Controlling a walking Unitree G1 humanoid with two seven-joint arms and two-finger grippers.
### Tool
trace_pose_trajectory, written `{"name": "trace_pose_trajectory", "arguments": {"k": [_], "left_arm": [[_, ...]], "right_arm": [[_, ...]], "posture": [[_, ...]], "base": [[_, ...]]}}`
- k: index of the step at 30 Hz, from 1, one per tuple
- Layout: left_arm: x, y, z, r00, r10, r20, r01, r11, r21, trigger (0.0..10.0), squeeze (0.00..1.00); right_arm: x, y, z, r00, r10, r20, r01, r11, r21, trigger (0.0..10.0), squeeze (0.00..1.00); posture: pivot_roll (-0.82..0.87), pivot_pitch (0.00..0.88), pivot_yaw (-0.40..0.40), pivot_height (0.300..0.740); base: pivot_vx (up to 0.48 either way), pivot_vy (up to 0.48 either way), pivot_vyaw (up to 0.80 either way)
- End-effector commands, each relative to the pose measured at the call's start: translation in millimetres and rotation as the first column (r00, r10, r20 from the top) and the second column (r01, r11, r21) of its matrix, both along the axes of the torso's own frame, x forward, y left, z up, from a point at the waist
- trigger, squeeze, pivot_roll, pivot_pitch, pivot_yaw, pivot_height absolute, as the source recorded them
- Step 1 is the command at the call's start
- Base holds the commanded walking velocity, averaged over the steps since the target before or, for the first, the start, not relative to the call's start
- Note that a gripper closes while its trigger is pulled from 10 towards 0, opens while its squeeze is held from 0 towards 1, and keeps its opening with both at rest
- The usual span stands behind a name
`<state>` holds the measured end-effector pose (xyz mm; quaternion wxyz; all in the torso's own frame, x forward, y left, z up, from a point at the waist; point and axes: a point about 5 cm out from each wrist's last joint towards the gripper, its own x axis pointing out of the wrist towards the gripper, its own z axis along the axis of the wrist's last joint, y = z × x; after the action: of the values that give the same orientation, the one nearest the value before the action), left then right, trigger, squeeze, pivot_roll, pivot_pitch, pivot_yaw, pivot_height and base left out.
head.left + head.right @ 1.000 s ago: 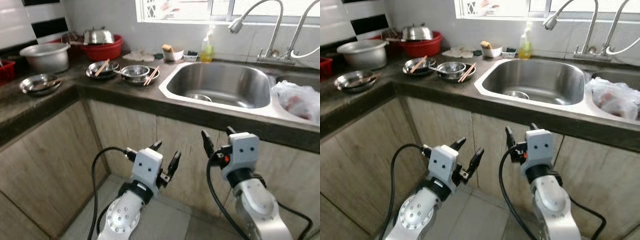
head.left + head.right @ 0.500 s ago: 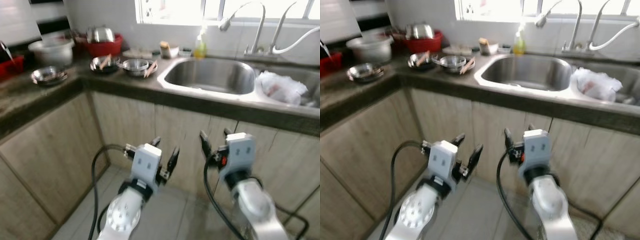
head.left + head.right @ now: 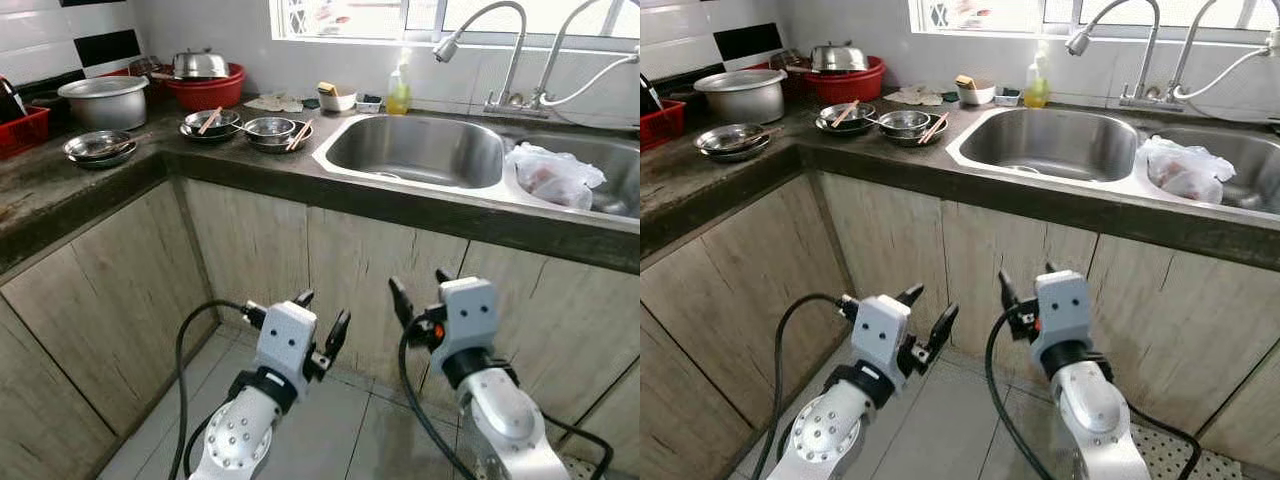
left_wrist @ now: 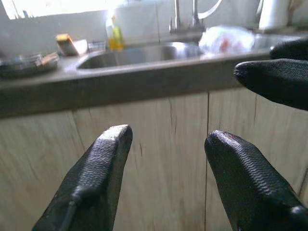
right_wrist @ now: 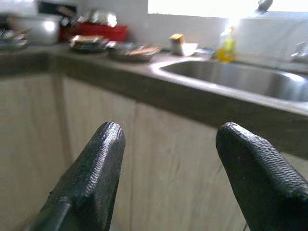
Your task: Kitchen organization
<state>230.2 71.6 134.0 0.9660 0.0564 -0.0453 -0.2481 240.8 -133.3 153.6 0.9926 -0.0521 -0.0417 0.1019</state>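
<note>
While both arms hang low in front of the pale wooden cabinet doors [image 3: 250, 250], we judge the step in hand to be the approach to the dark stone bench [image 3: 240, 165], and doing it well means raising the tools above the bench edge before reaching, so the fingers do not strike the cabinet fronts. Our left tool [image 3: 320, 320] has its two black fingers spread apart and holds nothing; our right tool [image 3: 418, 292] is likewise parted and empty.

The likely things to organise lie up and ahead to the left, well apart from both tools: two round steel bowls with wooden chopsticks [image 3: 245, 130] resting across them, a stack of shallow steel dishes [image 3: 95, 150] nearer the corner, a grey metal pot [image 3: 100, 100] and a red plastic basin [image 3: 210, 92] carrying a steel lid. The steel double sink [image 3: 420, 150] sits ahead of the right tool, with a crumpled white plastic bag [image 3: 555, 175] in its far basin
</note>
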Motion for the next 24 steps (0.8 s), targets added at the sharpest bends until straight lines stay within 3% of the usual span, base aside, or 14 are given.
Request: {"name": "trace_pose_trajectory", "arguments": {"k": [1,4,11,24], "left_arm": [[-3.5,-0.9,3,1.0,-0.03,-0.004,0.03,1.0,-0.005,10.0,0.0],[-5.0,-0.3,3,1.0,-0.031,-0.003,0.031,1.0,-0.005,10.0,0.0],[-7.0,-0.9,4,1.0,-0.025,-0.002,0.025,1.0,-0.008,10.0,0.0],[-4.5,-2.4,5,1.0,-0.024,0.003,0.024,1.0,-0.005,10.0,0.0]], "right_arm": [[-2.5,3.6,-3,0.999,0.035,-0.015,-0.035,0.999,-0.013,10.0,0.0],[-4.2,5.4,-4,0.998,0.055,-0.014,-0.056,0.998,-0.026,10.0,0.0],[-4.1,13.8,-3,0.996,0.088,-0.007,-0.088,0.996,-0.013,10.0,0.0],[1.5,11.5,1,0.998,0.065,0.009,-0.065,0.998,-0.004,10.0,0.0]], "posture": [[0.0,0.0,-0.019,0.74],[0.0,0.0,-0.024,0.74],[0.01,0.0,-0.028,0.74],[0.01,0.0,-0.028,0.74]], "base": [[0.0,0.0,0.0],[0.0,0.0,0.16],[0.294,0.0,0.78],[0.279,0.0,0.8]]}}
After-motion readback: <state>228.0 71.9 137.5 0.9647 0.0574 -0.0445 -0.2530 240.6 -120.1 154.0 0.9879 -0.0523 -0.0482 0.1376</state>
